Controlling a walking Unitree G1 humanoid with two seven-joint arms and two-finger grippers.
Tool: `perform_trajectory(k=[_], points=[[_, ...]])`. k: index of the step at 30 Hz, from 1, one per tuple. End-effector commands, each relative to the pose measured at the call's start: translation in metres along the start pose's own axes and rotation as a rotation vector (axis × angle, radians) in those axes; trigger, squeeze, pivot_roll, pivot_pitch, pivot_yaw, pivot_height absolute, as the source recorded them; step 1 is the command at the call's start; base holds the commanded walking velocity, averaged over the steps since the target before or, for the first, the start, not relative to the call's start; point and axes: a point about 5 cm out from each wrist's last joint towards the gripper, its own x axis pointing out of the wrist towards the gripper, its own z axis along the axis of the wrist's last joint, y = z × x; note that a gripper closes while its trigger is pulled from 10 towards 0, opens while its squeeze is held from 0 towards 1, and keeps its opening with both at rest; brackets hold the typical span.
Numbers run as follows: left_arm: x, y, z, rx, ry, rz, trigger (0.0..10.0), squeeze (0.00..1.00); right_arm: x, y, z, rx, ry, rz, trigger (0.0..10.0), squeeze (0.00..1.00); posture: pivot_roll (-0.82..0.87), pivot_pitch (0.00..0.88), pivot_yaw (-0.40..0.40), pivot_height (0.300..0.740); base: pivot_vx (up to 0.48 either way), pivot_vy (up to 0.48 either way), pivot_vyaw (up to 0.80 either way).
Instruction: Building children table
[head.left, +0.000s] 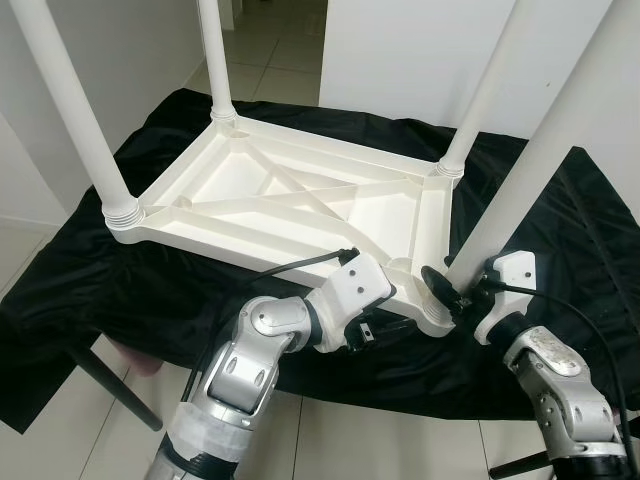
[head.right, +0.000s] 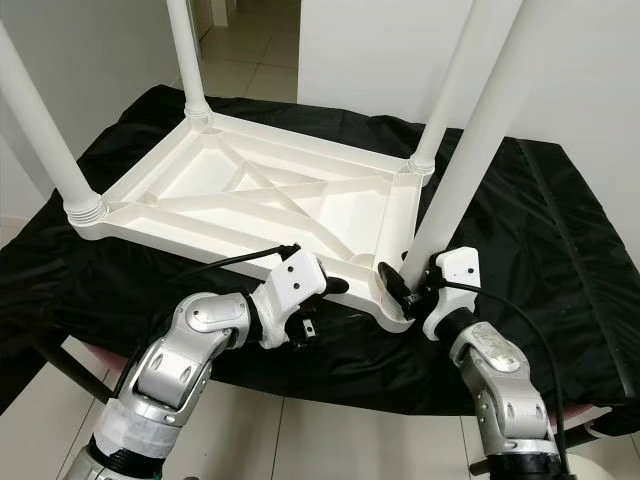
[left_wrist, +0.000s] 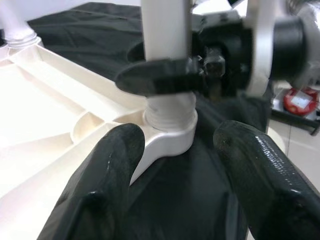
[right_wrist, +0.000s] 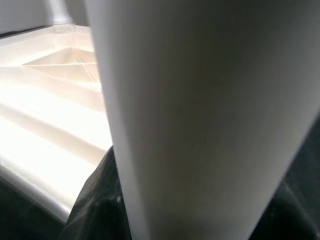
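Observation:
A white plastic children's table (head.left: 300, 200) lies upside down on a black cloth (head.left: 120, 270). Three white legs stand up from its corners: near left (head.left: 70, 100), far left (head.left: 213, 50) and far right (head.left: 490, 90). A fourth leg (head.left: 540, 160) stands slightly tilted with its threaded foot in the near right corner socket (left_wrist: 170, 120). My right gripper (head.left: 455, 285) is shut on this leg just above the socket. My left gripper (left_wrist: 185, 165) is open at the same corner; its fingers (left_wrist: 115, 165) stand to either side of the socket.
The cloth-covered surface ends close in front of me, with grey tiled floor (head.left: 380, 440) below. A dark slanted support leg (head.left: 110, 385) shows under its left side. White walls stand behind and to the right. A small red object (left_wrist: 300, 100) lies beyond the right gripper.

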Motion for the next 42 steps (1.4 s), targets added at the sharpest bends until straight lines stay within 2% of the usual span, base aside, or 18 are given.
perform_trajectory(k=[1,3,6,10,14,18,20,21,27,30,31,34,36,39,40,41,42], points=[[0.003,0.012,-0.002,-0.014,0.016,0.233,10.0,0.0,-0.003,-0.001,-0.015,0.053,0.073,-0.222,10.0,0.0,-0.06,0.046,-0.085,0.74,0.0,0.0,0.0],[0.003,0.012,-0.002,-0.014,0.016,0.233,10.0,0.0,-0.003,-0.001,-0.015,0.053,0.073,-0.222,10.0,0.0,-0.06,0.046,-0.085,0.74,0.0,0.0,0.0],[0.005,0.018,0.0,-0.026,0.009,0.28,10.0,0.0,0.001,0.007,-0.021,0.123,0.068,-0.471,10.0,0.0,-0.06,0.033,-0.092,0.74,0.0,0.0,0.0],[0.006,0.02,0.001,-0.034,0.008,0.3,10.0,0.0,0.005,0.015,-0.021,0.127,0.053,-0.521,10.0,0.0,-0.06,0.023,-0.102,0.74,0.0,0.0,0.0],[0.006,0.021,0.001,-0.039,0.009,0.305,10.0,0.0,0.008,0.02,-0.02,0.132,0.051,-0.509,10.0,0.0,-0.06,0.021,-0.11,0.74,0.0,0.0,0.0],[0.001,0.024,-0.008,-0.036,0.021,0.316,10.0,0.0,0.015,0.033,-0.015,0.181,0.011,-0.412,10.0,0.0,-0.05,0.024,-0.117,0.74,0.0,0.0,0.0],[0.0,0.024,-0.01,-0.043,0.021,0.319,10.0,0.0,0.016,0.034,-0.013,0.191,-0.01,-0.383,10.0,0.0,-0.04,0.028,-0.12,0.74,0.0,0.0,0.0],[-0.002,0.022,-0.01,-0.041,0.019,0.318,10.0,0.0,0.014,0.033,-0.011,0.2,-0.025,-0.376,10.0,1.0,-0.04,0.026,-0.12,0.74,0.0,0.0,0.0],[-0.004,0.017,-0.012,-0.06,0.015,0.304,10.0,0.0,0.013,0.031,-0.009,0.186,-0.056,-0.376,10.0,1.0,-0.03,0.032,-0.114,0.74,0.0,0.0,0.0],[-0.006,0.01,-0.01,-0.045,-0.012,0.27,10.0,0.0,0.009,0.024,-0.009,0.154,-0.068,-0.324,10.0,1.0,-0.02,0.037,-0.1,0.74,0.0,0.0,0.0],[-0.007,0.006,-0.011,-0.039,-0.005,0.246,10.0,0.0,0.007,0.018,-0.01,0.14,-0.072,-0.283,10.0,0.0,-0.02,0.044,-0.099,0.74,0.0,0.0,0.0],[-0.008,0.003,-0.011,-0.036,0.003,0.231,10.0,0.0,0.004,0.011,-0.012,0.131,-0.073,-0.249,10.0,0.0,-0.02,0.044,-0.099,0.74,0.0,0.0,0.0],[-0.012,-0.001,-0.013,0.019,0.012,0.221,10.0,0.0,0.003,0.002,-0.012,0.105,-0.071,-0.175,10.0,0.0,-0.02,0.044,-0.092,0.74,0.0,0.0,0.0],[-0.014,-0.003,-0.015,0.034,0.014,0.209,10.0,0.0,0.003,-0.002,-0.011,0.091,-0.066,-0.112,10.0,0.0,-0.02,0.039,-0.091,0.74,0.0,0.0,0.0],[-0.017,-0.006,-0.018,0.035,0.021,0.158,10.0,0.0,0.003,-0.008,-0.01,0.063,-0.046,0.022,10.0,0.0,-0.02,0.035,-0.089,0.74,0.0,0.0,0.0],[-0.017,-0.006,-0.018,0.035,0.021,0.158,10.0,0.0,0.003,-0.008,-0.01,0.063,-0.046,0.022,10.0,0.0,-0.02,0.035,-0.089,0.74,0.0,0.0,0.0],[-0.018,-0.007,-0.018,0.033,0.013,0.142,10.0,0.0,0.003,-0.01,-0.008,0.05,-0.044,0.074,10.0,0.0,-0.02,0.035,-0.084,0.74,0.0,0.0,0.0]])
